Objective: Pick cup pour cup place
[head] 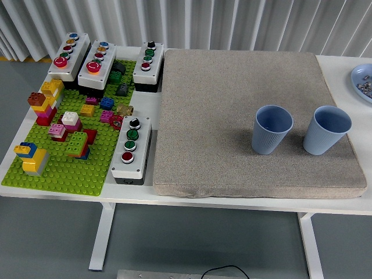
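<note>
- Head view: two blue cups stand upright on a grey mat (232, 116) on the white table (343, 67), with no robot hand or finger showing anywhere, so whether the fingers are spread, pressed together or pinching something cannot be told, and places cannot be given from them.
- Left cup (272, 129) sits in the mat's right half, open mouth up, nothing touching it.
- Right cup (326, 129) stands just beside it toward the mat's right edge, apart from the left cup, also upright and free.
- Both cups lie nearer the mat's front edge than its back edge.
- Blue plate (363, 81) shows at the right border, cut off by the frame, with small items on it too small to tell.
- Green baseplate (58, 168) with coloured bricks fills the table's left side.
- Three button boxes (99, 64) line the back edge of the table's left part; a fourth box (131, 150) lies between the baseplate and the mat.
</note>
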